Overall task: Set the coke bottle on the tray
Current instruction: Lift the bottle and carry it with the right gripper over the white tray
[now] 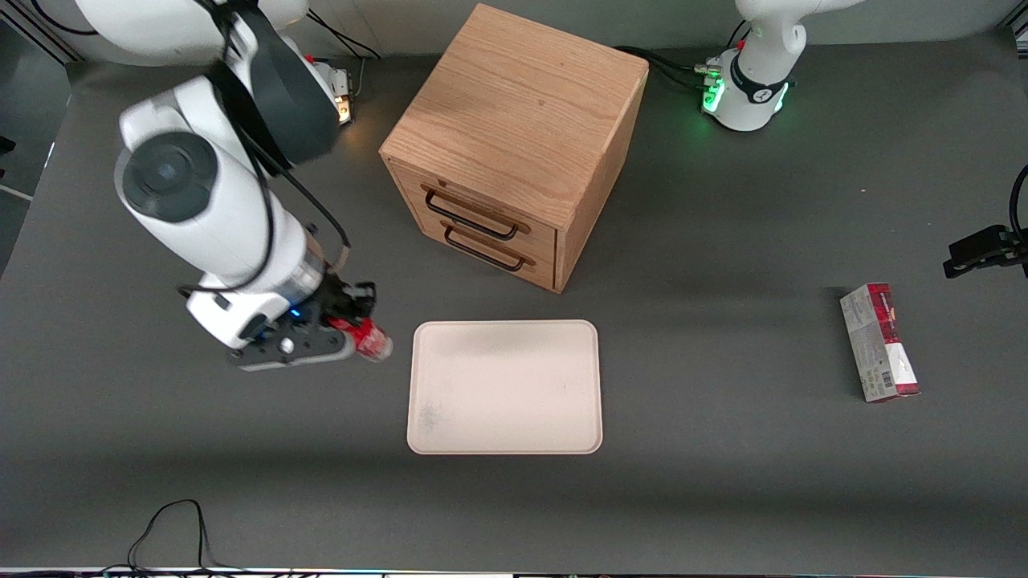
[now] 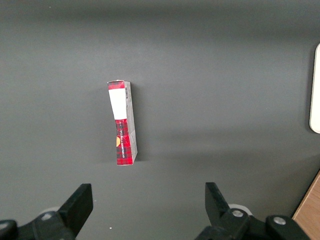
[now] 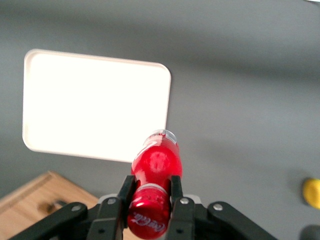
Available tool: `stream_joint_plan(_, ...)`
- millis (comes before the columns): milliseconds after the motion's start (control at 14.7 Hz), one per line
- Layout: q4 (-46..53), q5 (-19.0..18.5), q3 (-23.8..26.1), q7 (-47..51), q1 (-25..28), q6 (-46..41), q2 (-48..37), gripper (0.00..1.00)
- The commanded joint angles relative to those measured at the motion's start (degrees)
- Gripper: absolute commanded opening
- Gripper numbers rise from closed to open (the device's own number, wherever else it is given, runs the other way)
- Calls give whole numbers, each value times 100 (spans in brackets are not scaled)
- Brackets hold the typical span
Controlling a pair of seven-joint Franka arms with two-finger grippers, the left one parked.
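My right gripper (image 1: 353, 321) is shut on the coke bottle (image 1: 369, 338), a small red bottle with a clear base, and holds it above the table, tilted. In the right wrist view the black fingers (image 3: 126, 192) clamp the bottle (image 3: 156, 165) just under its red cap. The gripper (image 3: 150, 189) hangs beside the tray (image 1: 504, 387), a flat pale cream-pink rectangle, toward the working arm's end. The tray (image 3: 90, 105) carries nothing, and the bottle's base points at its edge.
A wooden drawer box (image 1: 514, 140) with two black handles stands farther from the front camera than the tray. A red-and-grey carton (image 1: 879, 343) lies toward the parked arm's end, also in the left wrist view (image 2: 122, 122). A small yellow lump (image 3: 312, 192) lies on the table.
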Motion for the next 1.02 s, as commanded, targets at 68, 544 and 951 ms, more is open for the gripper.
stream_joint_plan(68,184,-413,152,353,15,866,763,0)
stream_joint_plan(544,-26,-827,152,800,103,2194,1697,3)
stream_joint_plan(951,-229,-853,152,942,94,2389,1662,100)
